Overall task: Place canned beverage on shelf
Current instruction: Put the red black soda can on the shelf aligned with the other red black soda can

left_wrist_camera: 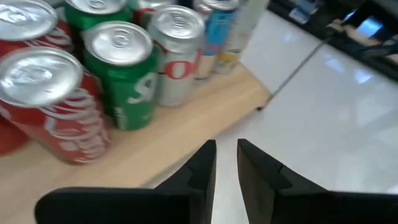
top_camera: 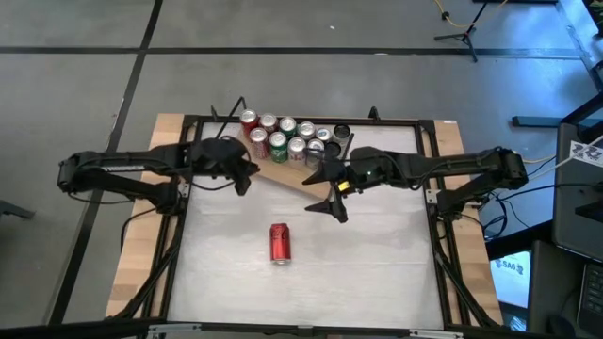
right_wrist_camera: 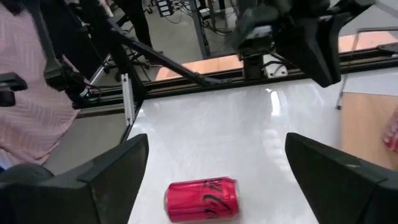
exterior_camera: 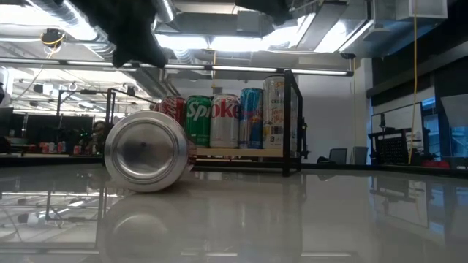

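A red can [top_camera: 280,242] is seen lying on its side mid-table, well apart from the shelf [top_camera: 283,174] at the far side. The right gripper [top_camera: 333,195] is held wide open and empty, the left gripper [top_camera: 247,176] nearly closed, empty, over the shelf's left part.

A red can [top_camera: 280,242] lies on its side on the white tabletop, well apart from the light-brown wooden shelf [top_camera: 283,173], which stands at the far edge holding upright red, green and silver cans.
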Robot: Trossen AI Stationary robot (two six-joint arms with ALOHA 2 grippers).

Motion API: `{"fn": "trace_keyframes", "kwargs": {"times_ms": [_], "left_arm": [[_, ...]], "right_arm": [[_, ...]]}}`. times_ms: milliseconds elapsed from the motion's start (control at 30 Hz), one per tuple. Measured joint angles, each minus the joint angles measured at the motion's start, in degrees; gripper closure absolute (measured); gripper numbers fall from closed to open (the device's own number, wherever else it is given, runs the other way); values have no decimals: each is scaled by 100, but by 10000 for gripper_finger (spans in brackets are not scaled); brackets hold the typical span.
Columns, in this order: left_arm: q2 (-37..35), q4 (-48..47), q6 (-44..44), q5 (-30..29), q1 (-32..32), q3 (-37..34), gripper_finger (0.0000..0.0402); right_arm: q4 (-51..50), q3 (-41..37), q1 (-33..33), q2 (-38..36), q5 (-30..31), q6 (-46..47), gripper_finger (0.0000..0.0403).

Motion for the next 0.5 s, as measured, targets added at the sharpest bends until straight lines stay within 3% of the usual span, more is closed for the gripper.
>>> {"fn": "trace_keyframes", "kwargs": {"times_ms": [400, 500], "left_arm": [[68, 20, -1123, 383, -777, 0, 347], [132, 31, -1146, 801, -903, 0, 346]], "right_arm": [[-1, 0, 778, 0, 618, 193, 31], [-4, 0, 904, 11, 742, 194, 31]]}}
